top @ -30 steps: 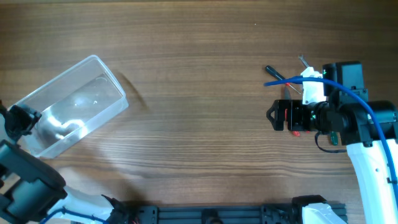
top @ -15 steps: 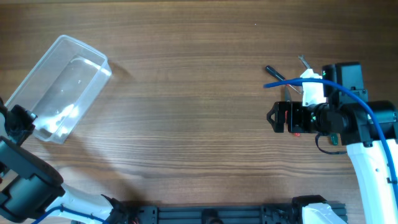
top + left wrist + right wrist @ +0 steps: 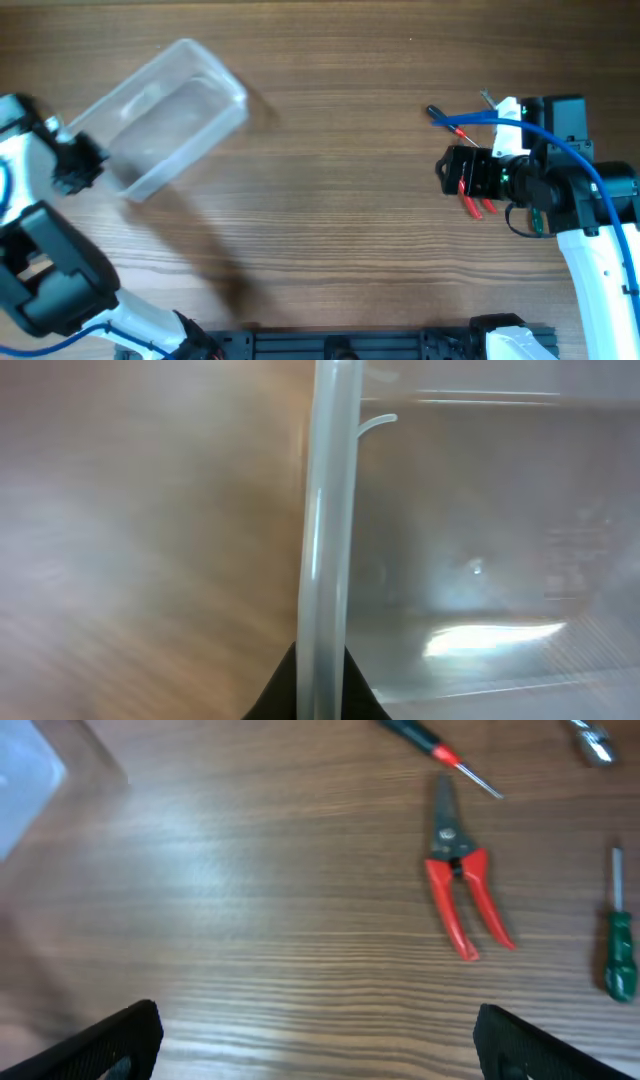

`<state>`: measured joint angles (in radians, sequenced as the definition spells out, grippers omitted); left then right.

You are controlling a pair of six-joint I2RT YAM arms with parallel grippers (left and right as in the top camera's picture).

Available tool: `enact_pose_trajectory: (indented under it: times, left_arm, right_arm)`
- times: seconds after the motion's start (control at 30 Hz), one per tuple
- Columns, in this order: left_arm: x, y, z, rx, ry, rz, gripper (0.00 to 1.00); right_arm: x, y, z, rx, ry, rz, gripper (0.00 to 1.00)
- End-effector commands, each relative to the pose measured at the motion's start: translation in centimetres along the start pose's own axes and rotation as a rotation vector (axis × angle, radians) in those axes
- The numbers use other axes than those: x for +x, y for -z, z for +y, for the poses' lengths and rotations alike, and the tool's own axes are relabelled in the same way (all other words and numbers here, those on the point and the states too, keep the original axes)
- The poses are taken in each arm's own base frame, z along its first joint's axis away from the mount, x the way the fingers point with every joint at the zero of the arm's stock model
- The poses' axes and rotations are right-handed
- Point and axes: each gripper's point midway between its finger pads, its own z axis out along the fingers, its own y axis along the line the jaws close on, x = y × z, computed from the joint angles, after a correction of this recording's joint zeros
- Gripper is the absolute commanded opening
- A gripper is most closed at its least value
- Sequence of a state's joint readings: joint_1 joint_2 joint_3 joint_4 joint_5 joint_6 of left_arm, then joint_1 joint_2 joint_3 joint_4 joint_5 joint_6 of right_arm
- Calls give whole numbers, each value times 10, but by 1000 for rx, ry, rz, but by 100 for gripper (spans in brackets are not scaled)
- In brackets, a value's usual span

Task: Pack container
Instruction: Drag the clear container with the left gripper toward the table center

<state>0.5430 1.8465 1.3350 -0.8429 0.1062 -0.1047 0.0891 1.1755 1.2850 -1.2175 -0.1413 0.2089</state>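
Note:
The container (image 3: 170, 112), a clear plastic tub, lies tilted at the table's left and looks lifted slightly off the wood. My left gripper (image 3: 84, 160) is shut on its near-left rim. In the left wrist view the thick rim (image 3: 325, 510) runs straight up between the dark fingertips (image 3: 275, 698), with the tub's inside to the right. My right gripper (image 3: 446, 172) hangs open over bare wood at the right, nothing between its fingers (image 3: 112, 1038). Red-handled pliers (image 3: 460, 885) lie just ahead of it. A corner of the container (image 3: 22, 780) shows far off.
Small tools lie near the right arm: a black-and-red screwdriver (image 3: 432, 744), a green screwdriver (image 3: 618, 948) and a silver tool (image 3: 592, 740). In the overhead view the pliers (image 3: 470, 203) sit partly under the right gripper. Wood table (image 3: 330, 200) lies between the arms.
My left gripper closed on the container's rim and swung it up and to the right, turning it. The right gripper shifted slightly, and the pliers show more beneath it.

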Motion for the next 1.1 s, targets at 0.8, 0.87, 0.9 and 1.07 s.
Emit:
enact_pose_trajectory:
  times: [0.8,0.87,0.9,1.07]
  left_arm:
    - [132,13,-259,230,-449,18,4]
    - [142,2,-259,212,-465,51,4]
    - [146,-2,-258,205,-470,63,4]
    - [152,-10,-257,190,-502,85,4]
  right_arm:
    - [-5,11,-43,154,-33,-27,100]
    - [-5,11,-43,155,-33,-26,100]
    - [-5,11,-43,155,-33,-26,100]
    - [-3,11,-43,156,-34,-19,100]
